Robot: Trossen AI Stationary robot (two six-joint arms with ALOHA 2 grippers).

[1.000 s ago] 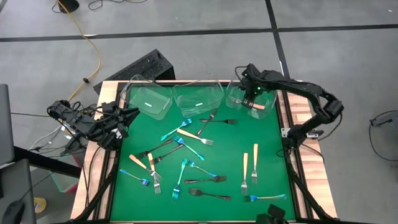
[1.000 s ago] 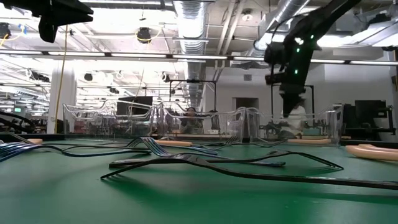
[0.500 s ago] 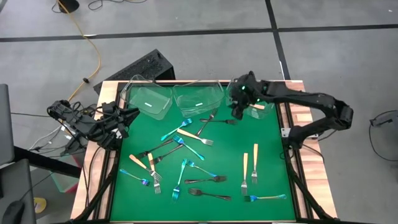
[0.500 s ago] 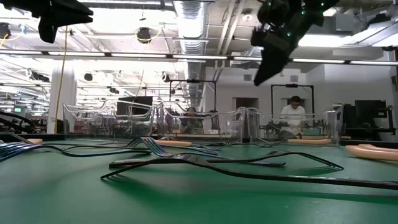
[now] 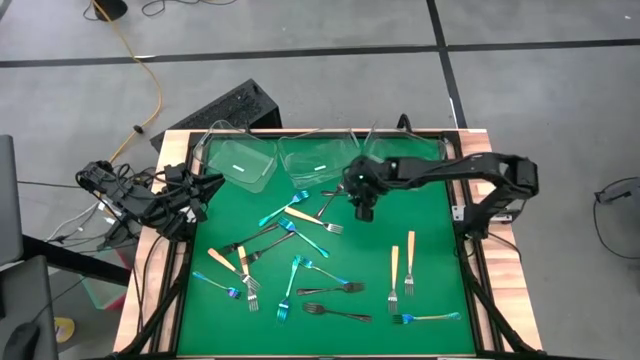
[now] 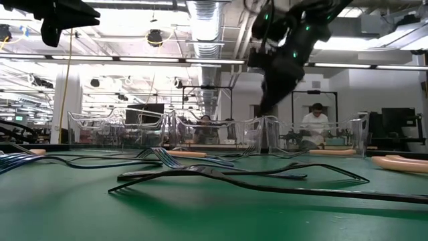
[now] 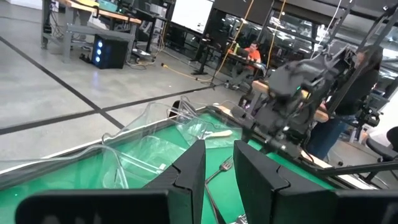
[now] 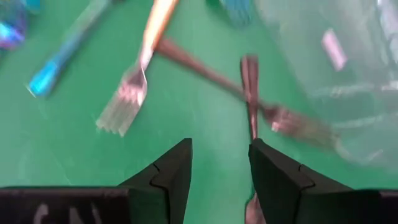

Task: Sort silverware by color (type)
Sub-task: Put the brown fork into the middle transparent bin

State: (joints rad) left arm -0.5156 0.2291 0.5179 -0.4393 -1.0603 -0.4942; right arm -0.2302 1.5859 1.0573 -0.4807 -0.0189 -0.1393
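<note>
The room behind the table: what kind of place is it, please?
Probably a large robotics lab or workshop. The low view shows bare ceiling ducts and a person at a bench; the left wrist view shows workbenches on a concrete floor.

Even, shadowless overhead light fills the high view; the green tabletop reads flat and crisp. In the low view, bright ceiling fixtures at twelve o'clock blow out to white glare, leaving the right claw a dark silhouette against them, and the nearest dark fork looks soft. The right wrist view is heavily blurred: forks smear and the clear tub at two o'clock shows hazy reflections. The left wrist view's own fingers are soft.
</note>
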